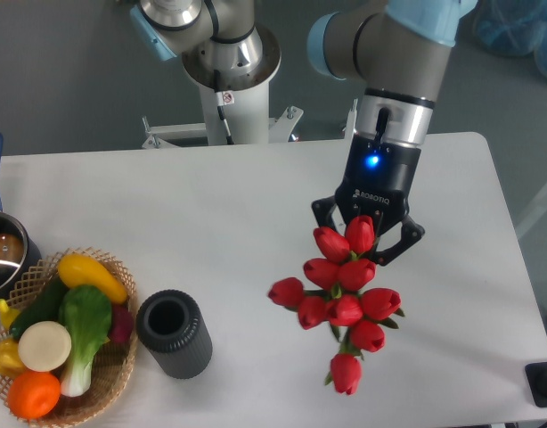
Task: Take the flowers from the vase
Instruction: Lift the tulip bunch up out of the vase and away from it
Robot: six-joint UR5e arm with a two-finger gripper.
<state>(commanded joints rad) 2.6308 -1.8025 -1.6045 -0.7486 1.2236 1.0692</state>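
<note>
My gripper is shut on the flowers, a bunch of red tulip buds with short green stems. The bunch hangs below the jaws over the right half of the white table, well clear of the vase. The vase, a dark grey ribbed cup with a thick rim, stands upright and empty near the front left, next to the basket. The jaw tips are partly hidden among the upper buds.
A wicker basket of toy vegetables sits at the front left corner. A metal pot with a blue handle is at the left edge. The arm's base stands behind the table. A dark object lies at the front right corner.
</note>
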